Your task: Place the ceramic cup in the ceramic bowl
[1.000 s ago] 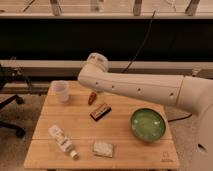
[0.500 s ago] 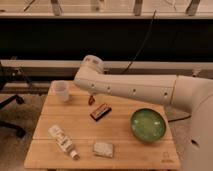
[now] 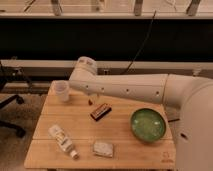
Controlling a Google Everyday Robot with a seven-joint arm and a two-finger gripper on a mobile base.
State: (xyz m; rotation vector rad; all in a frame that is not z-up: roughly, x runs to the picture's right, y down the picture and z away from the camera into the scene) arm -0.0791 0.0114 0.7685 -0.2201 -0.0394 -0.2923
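The small white ceramic cup (image 3: 61, 91) stands upright at the table's back left corner. The green ceramic bowl (image 3: 148, 125) sits empty at the right side of the table. My white arm reaches from the right across the back of the table, with its elbow just right of the cup. My gripper (image 3: 90, 101) is mostly hidden under the arm. A small brown object shows below the arm, right of the cup and just behind the dark box.
On the wooden table (image 3: 120, 150) lie a dark brown box (image 3: 100, 111) in the middle, a white labelled bottle (image 3: 63, 140) at front left and a pale pouch (image 3: 103, 148) at front centre. An office chair (image 3: 10, 107) stands left of the table.
The arm has swung left along the back of the table, bringing its elbow closer to the cup. The cup, bowl and other items have not moved.
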